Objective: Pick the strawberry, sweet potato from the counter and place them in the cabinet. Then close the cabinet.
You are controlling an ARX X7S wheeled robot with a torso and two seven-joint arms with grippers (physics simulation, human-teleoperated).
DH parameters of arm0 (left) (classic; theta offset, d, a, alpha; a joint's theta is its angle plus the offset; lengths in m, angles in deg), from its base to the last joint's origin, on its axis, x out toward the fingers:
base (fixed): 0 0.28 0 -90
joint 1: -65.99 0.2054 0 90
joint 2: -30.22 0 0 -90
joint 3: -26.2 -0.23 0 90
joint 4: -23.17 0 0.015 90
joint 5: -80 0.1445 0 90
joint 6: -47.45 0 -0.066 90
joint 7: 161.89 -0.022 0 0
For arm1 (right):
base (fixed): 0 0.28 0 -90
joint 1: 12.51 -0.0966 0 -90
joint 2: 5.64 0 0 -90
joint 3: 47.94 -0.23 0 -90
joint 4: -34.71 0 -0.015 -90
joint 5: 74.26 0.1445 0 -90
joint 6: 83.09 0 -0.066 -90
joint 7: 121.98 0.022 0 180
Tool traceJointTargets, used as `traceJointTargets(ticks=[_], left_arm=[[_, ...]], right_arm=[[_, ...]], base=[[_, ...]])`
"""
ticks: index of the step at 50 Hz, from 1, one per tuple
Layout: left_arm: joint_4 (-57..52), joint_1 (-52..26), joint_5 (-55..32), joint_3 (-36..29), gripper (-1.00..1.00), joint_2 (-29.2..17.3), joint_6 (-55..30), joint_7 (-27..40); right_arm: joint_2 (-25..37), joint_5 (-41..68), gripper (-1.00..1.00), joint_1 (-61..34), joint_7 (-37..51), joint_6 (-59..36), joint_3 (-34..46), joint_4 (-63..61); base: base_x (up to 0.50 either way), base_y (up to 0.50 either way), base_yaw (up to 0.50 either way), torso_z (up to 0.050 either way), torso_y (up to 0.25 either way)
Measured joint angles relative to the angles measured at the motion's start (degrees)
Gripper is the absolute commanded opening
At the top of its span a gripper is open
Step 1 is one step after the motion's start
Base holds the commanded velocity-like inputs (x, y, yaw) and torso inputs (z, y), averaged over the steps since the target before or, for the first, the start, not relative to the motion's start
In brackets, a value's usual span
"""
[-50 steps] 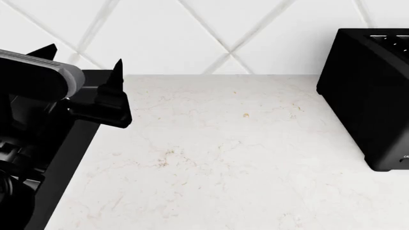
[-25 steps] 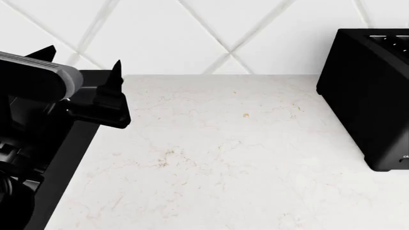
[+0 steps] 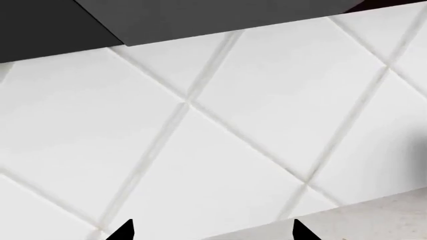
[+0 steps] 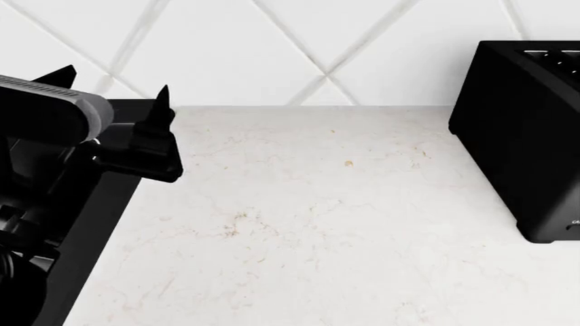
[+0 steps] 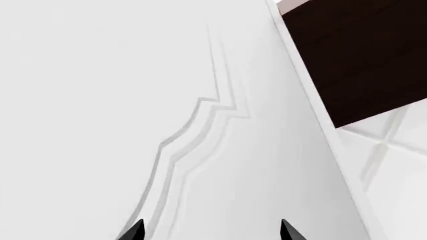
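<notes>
Head view: counter (image 4: 344, 224), white stone with faint brown veins, fills the middle and near ground. No strawberry or sweet potato shows on it in any view; where they lie cannot be told.

Left of the counter, the black stovetop (image 4: 86, 224) runs along the counter's left edge. Left gripper (image 4: 113, 102) hangs above the far end of the stovetop near that seam, its two black pointed fingertips (image 4: 163, 102) aimed toward the back wall, spread well apart, nothing between them. Grey arm housing sits behind the gripper at far left.

Black toaster (image 4: 526, 136) stands at the right of the counter, against the far wall, partly cut by the frame's right edge. White diagonal tiles (image 4: 299, 41) with grey grout cover the wall beyond.

Left wrist view: fingertips only at the frame edge, wide apart, facing the tiled wall; a sliver of counter and a dark grey hood-like underside (image 3: 200, 17) above.

Right wrist view: right gripper (image 5: 210, 231) with tips spread wide, empty, facing a white cabinet door (image 5: 133, 100) with a raised moulded panel. Dark brown cabinet interior (image 5: 360, 55) shows past the door's edge, so the door stands open.
</notes>
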Motion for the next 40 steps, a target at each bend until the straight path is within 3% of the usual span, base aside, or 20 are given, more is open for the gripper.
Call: traceJointTargets(ticks=[26, 40], left_arm=[[-0.2, 0.0, -0.5, 0.3, 1.00, -0.4, 0.3, 0.1], [-0.2, 0.4, -0.2, 0.3, 1.00, -0.5, 0.6, -0.2]], right_arm=[[-3.0, -14.7, 1.00, -8.6, -10.4, -5.9, 11.7, 9.3], [-3.7, -20.0, 1.00, -10.5, -14.4, -4.7, 18.2, 10.6]], base=[[0.00, 0.00, 0.00, 0.000, -0.006], [0.00, 0.00, 0.00, 0.000, -0.009]])
